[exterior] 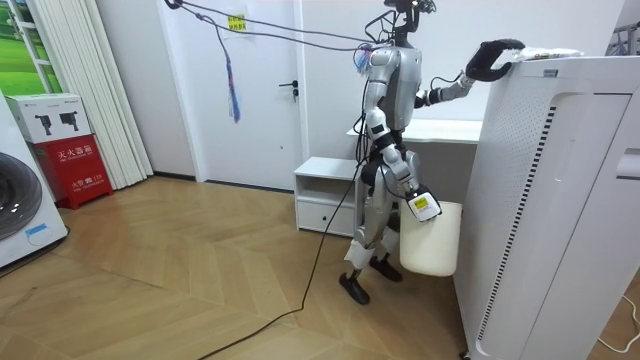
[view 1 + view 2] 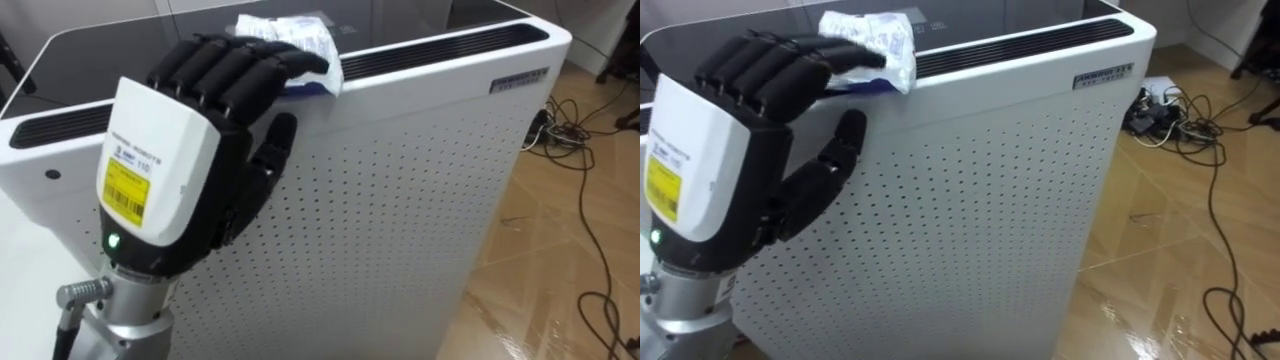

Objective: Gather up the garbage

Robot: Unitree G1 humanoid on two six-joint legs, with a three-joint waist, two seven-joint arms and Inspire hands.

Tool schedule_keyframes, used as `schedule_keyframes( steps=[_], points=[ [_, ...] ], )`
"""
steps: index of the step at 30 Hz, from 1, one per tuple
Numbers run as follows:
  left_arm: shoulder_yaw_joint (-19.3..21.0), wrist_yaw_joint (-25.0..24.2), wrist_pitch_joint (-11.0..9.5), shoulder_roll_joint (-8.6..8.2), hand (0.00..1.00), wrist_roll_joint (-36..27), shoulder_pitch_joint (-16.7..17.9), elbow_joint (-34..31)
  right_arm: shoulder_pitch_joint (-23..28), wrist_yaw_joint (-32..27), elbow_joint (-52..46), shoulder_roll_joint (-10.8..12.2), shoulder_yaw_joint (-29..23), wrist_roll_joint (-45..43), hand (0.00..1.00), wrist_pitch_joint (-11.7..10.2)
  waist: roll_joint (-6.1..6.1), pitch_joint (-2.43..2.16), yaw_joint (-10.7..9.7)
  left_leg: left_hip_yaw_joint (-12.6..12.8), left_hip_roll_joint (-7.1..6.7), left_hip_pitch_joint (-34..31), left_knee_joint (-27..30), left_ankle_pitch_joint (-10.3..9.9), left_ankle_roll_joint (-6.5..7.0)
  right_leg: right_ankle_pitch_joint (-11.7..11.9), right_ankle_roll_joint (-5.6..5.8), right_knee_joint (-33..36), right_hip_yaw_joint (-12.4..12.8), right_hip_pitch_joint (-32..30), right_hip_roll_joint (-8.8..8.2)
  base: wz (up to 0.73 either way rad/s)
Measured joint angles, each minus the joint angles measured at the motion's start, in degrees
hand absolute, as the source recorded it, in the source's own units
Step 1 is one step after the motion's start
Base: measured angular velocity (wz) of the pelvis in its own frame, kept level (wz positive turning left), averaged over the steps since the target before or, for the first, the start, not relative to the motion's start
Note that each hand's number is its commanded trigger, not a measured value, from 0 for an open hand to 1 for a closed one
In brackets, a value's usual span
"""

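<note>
Floor [image 1: 180, 280] of wood runs wide and bare on the room view's left, so plenty of space behind the robot. It stands close to a tall white unit [image 2: 420, 200] w/ a perforated front, dark glossy top and a slatted vent along the near top edge. A low white cabinet [image 1: 325, 195] sits just behind the robot's legs, so that side is tight. At the unit's far side the eye views show cables [image 2: 575, 120] tangled on the floor.

White bin [image 1: 432, 245] hangs low at the robot's side, against the unit's front; right hand [image 1: 422, 207] is at its rim, gripping it.

Left hand [image 2: 200, 130] is raised to the unit's top edge. Its fingers [image 2: 240, 70] are bent forward over the edge and lie on the near part of the crumpled white wrapper [image 2: 295, 40]; the thumb [image 2: 270, 150] hangs apart, down against the perforated front, so the hand isn't clamped on anything.

Wrapper rests on the top, right at the vent, near the front edge and near the middle of the unit's length. Room view gives it as a pale scrap beside the dark hand.
</note>
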Motion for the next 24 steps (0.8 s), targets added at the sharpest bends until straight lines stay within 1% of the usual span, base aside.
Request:
schedule_keyframes(
  steps=[8, 13, 14, 16, 21, 24],
  points=[
    [0.1, 0.3, 0.5, 0.05, 1.0, -0.1, -0.2, -0.2, 0.1, -0.6, -0.8, 0.0, 0.1, 0.0, 1.0, 0.0, 0.09, -0.06, -0.5, 0.0, 0.01, 0.2, -0.1, 0.1, -0.05, 0.0, 0.0, 0.0, -0.1, 0.1, 0.0, 0.0],
    [0.1, 0.4, 0.7, 1.06, 1.0, -0.2, -0.1, 0.0, 0.1, -0.8, -2.4, 0.0, 0.1, 0.0, 1.0, 0.0, -0.08, 0.05, -1.1, 0.0, -0.01, 0.3, -1.0, 0.5, -0.11, 0.0, -0.05, 0.0, -0.3, -0.1, -0.05, 0.0],
    [0.1, 0.4, 0.7, 1.1, 1.0, -0.2, -0.1, 0.0, 0.1, -0.8, -2.4, 0.0, 0.1, 0.0, 1.0, 0.0, -0.08, 0.04, -1.1, 0.0, -0.03, 0.3, -1.0, 0.5, -0.11, 0.0, -0.05, 0.0, -0.4, -0.1, -0.07, 0.03],
    [0.1, 0.4, 0.8, 1.27, 1.0, -0.2, -0.1, 0.0, 0.1, -0.8, -2.6, 0.0, 0.1, 0.0, 1.0, 0.0, -0.08, 0.04, -1.3, -0.4, -0.05, 0.3, -1.0, 0.6, -0.15, 0.0, -0.06, 0.0, -1.6, 0.0, -0.14, 0.06],
    [0.1, 0.6, 0.9, 1.26, 1.0, -0.2, -0.1, 0.0, 0.3, -0.9, -4.3, 0.0, -0.1, -1.5, 1.0, 0.0, -0.07, 0.04, -1.8, -1.0, -0.12, 0.2, -1.1, 0.6, -0.28, 0.0, -0.05, 0.0, -2.1, 0.1, -0.09, 0.06],
    [0.1, 0.3, 1.2, 1.25, 1.0, -0.2, 0.6, 0.0, 0.5, -0.8, -4.8, 0.1, -0.1, -3.2, 1.0, 0.0, 0.04, -0.03, -1.9, -1.0, -0.14, 0.7, -1.3, 0.7, -0.3, 0.0, -0.05, -0.3, -2.2, 0.7, -0.07, 0.01]
  ],
)
